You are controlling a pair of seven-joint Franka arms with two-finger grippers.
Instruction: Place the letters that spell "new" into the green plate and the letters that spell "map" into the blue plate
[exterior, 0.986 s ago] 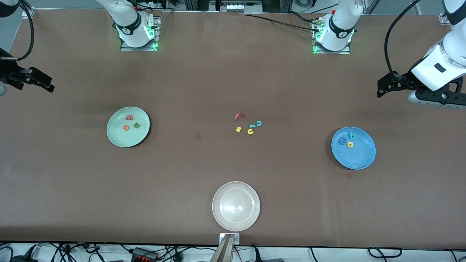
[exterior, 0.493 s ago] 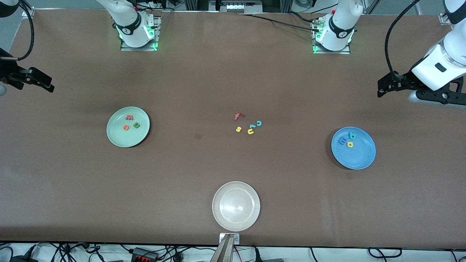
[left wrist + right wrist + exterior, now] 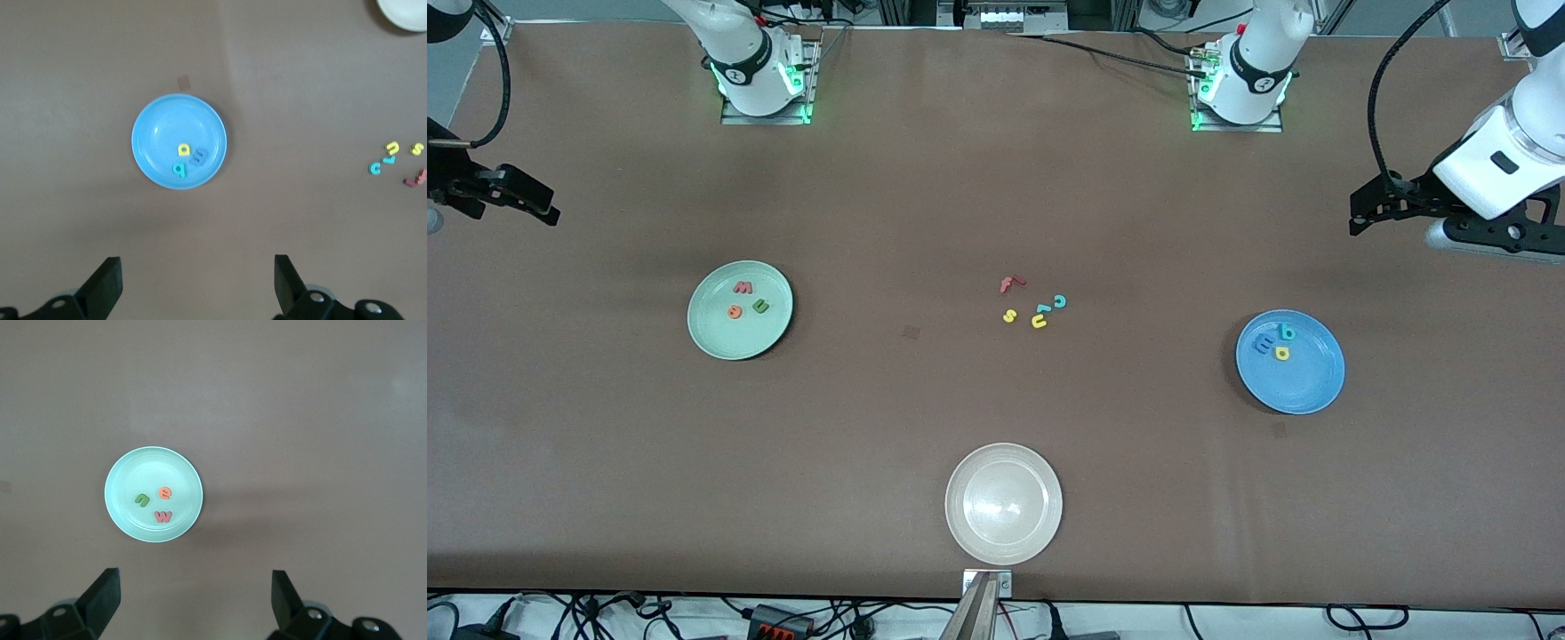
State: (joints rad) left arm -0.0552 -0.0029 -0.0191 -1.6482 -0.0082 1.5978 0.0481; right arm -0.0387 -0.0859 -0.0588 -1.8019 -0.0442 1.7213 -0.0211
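Both arms retracted after sorting; since the earlier frame only the left arm has drifted slightly, and no letter or plate has shifted.

The left end effector (image 3: 193, 287), jaws wide apart and empty, hangs over bare surface (image 3: 925, 196) with the blue plate (image 3: 150, 130) below and ahead of it, holding the blue m (image 3: 199, 157), teal b (image 3: 179, 169) and yellow a (image 3: 184, 149). The right end effector (image 3: 193, 603), likewise spread and empty, waits above the green plate (image 3: 123, 487) carrying the dark green n (image 3: 142, 499), orange e (image 3: 165, 493) and pinkish-red w (image 3: 163, 516). Both words appear complete, which would explain the idle, raised poses. Leftover letters (image 3: 1035, 306) lie between the two end effectors; the beige plate (image 3: 960, 533) is bare.
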